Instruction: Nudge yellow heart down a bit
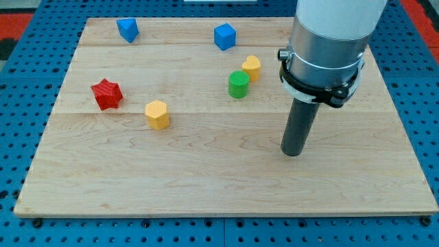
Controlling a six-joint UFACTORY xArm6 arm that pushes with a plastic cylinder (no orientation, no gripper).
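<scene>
A yellow block with a rounded top, which looks like the heart (251, 67), sits right of the board's middle near the view's top, touching or almost touching a green round block (238, 84) at its lower left. A second yellow block (157, 114), hexagon-shaped, lies left of centre. My tip (293, 154) rests on the board well below and to the right of the yellow heart, apart from every block.
A red star (106, 93) lies at the left. A blue block (127, 29) of unclear shape sits at the top left, and a blue cube (224, 36) at the top middle, above the yellow heart. The wooden board (206, 185) is ringed by blue matting.
</scene>
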